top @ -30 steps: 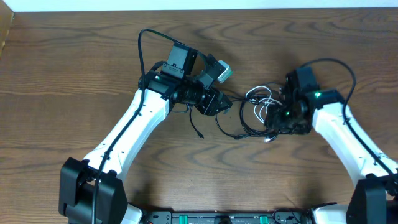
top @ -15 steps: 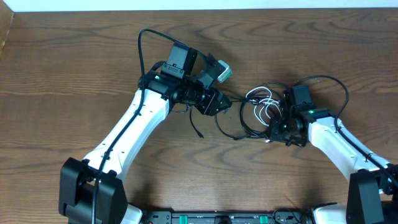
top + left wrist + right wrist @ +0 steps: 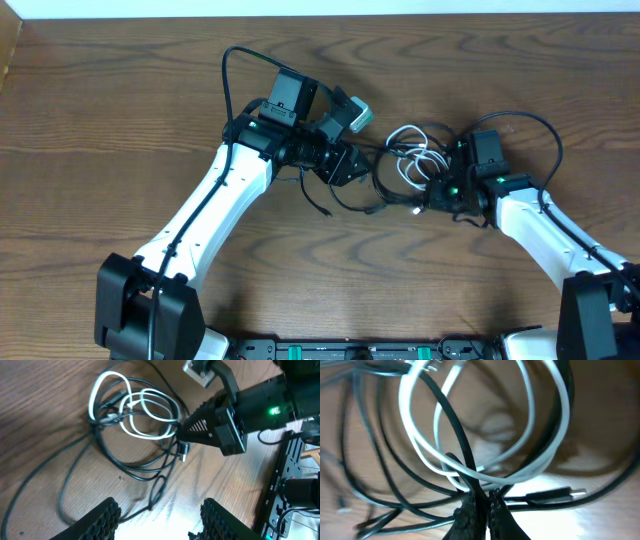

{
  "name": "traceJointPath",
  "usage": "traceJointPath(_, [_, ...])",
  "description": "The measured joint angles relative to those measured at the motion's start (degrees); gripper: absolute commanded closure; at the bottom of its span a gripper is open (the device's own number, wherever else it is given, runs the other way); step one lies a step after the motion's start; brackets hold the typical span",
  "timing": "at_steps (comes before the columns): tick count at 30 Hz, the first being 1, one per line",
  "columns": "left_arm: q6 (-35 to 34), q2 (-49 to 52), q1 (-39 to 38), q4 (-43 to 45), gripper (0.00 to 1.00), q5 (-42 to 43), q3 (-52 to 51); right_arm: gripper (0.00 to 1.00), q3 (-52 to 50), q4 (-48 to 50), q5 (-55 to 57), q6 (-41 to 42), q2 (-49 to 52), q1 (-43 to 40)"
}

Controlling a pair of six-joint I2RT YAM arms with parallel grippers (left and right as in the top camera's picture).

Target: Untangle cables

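Black and white thin cords with small plugs (image 3: 405, 165) lie in a loose tangle on the brown wooden bench (image 3: 120, 120), mid-scene between the two arms. Right tool (image 3: 480, 505) is clenched on strands at the tangle's near-right edge. Left tool (image 3: 160, 520) hangs just left of the tangle, released, its fingers apart and gripping nothing.

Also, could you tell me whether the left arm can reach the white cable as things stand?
Probably yes: the left end effector is open, with the white cable lying just ahead and nothing between. Black cables thread its loops, though, and the right end effector pinches them.
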Motion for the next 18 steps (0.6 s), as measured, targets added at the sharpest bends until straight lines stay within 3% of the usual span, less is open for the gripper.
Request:
traceJointPath(10, [0.0, 0.0, 0.0, 0.0, 0.51, 2.1, 0.0, 0.99, 3.3, 10.0, -12.9, 10.1, 0.0, -3.0])
traceJointPath(18, [0.0, 0.0, 0.0, 2.8, 0.53, 13.4, 0.0, 0.99, 6.3, 16.8, -21.5, 19.1, 0.0, -3.3])
